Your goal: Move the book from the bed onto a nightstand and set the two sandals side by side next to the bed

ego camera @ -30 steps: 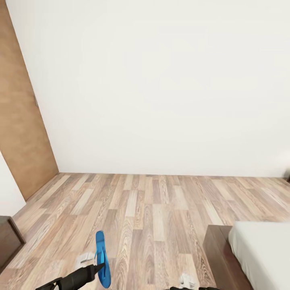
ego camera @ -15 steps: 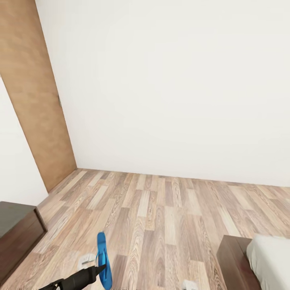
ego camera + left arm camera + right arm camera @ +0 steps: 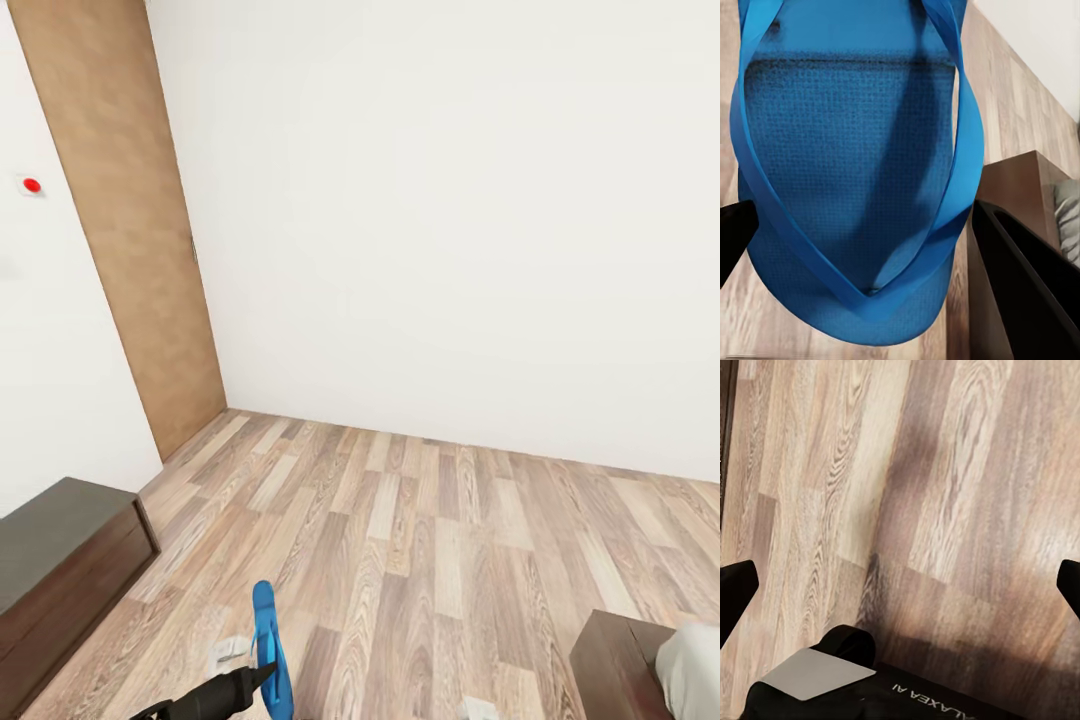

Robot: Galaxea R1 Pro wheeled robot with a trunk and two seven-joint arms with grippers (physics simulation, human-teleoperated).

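A bright blue sandal hangs edge-up well above the wood floor, and my left gripper is shut on it at the lower edge of the head view. In the left wrist view the sandal and its straps sit between the two dark fingers. My right gripper is open over bare floor with nothing between its fingers. A corner of the bed, dark frame with pale mattress, shows at the lower right. The book and the nightstand are out of view.
A long low dark brown bench stands against the left wall. A tall wooden door is in the far left corner. White walls close the room ahead, and plank floor stretches between bench and bed.
The camera has turned left: the door and bench have come further into the picture and the bed has slid toward the right edge. The left gripper still holds the sandal.
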